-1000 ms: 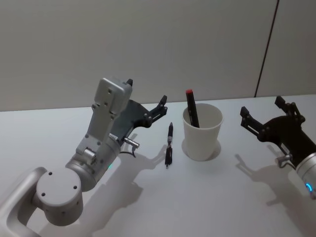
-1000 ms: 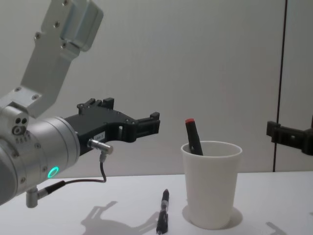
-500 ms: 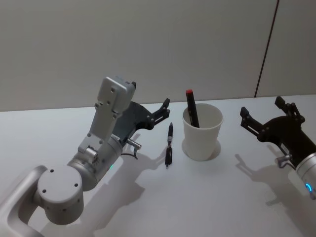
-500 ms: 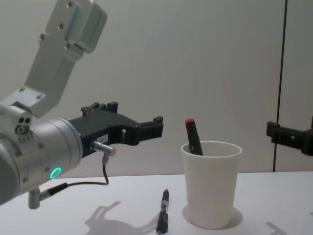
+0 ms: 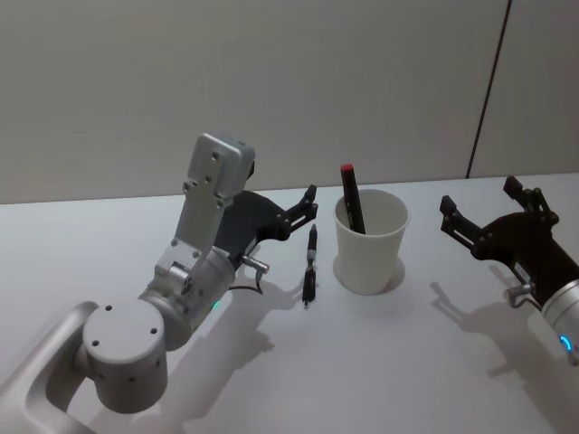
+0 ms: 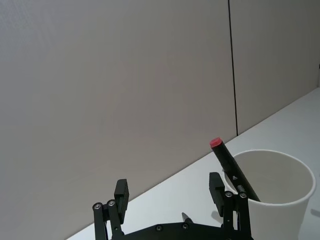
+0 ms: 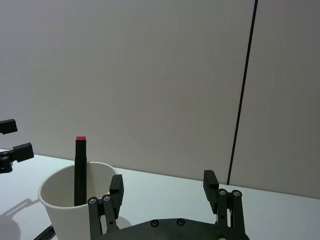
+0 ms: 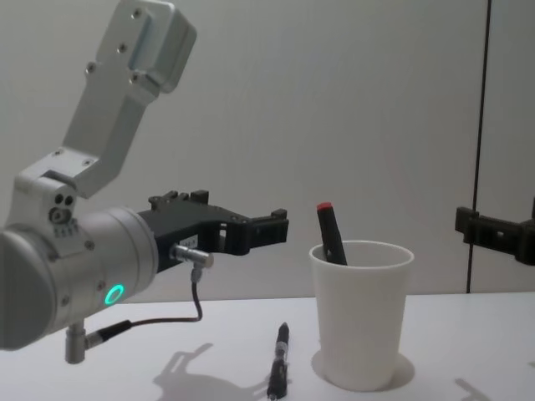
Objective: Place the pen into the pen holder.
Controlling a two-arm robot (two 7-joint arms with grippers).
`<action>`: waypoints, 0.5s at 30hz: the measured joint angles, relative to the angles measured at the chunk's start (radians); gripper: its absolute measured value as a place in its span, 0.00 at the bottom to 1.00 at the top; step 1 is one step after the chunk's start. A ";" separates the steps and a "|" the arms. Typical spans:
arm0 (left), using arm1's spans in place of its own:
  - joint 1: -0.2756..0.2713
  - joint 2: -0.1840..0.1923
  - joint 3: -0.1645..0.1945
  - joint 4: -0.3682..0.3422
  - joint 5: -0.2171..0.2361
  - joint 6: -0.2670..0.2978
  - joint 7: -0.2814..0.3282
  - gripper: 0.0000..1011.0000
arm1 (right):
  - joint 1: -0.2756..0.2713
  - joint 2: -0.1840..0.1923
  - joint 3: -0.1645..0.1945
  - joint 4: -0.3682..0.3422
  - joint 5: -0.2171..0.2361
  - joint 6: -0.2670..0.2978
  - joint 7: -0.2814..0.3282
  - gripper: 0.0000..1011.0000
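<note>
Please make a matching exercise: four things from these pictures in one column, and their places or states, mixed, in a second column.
1 pen
2 red-capped marker
3 left gripper
4 right gripper

A standing in the pen holder
B open, right of the pen holder
C lying on the table
D open, raised near the pen

Pairs: 1-C, 2-A, 3-D, 4-B

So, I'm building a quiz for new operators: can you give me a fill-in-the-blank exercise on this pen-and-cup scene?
1. The pen lies on the ___, outside the cup.
2. The marker standing in the cup has a ___ cap.
3. The left gripper hovers near the pen, fingers ___.
4. Between the pen and the right gripper stands the ___.
Missing words: table; red; open; cup.
</note>
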 joint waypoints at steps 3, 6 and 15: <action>0.000 -0.010 0.002 -0.008 -0.009 0.029 0.025 0.99 | 0.000 0.000 0.000 0.000 0.000 0.000 0.000 0.99; 0.001 -0.020 0.004 -0.018 -0.016 0.066 0.056 0.99 | 0.000 0.000 0.000 0.000 0.000 0.000 0.000 0.99; 0.005 -0.043 0.008 -0.045 -0.030 0.170 0.136 0.99 | 0.000 0.000 0.000 0.000 0.000 0.000 0.000 0.99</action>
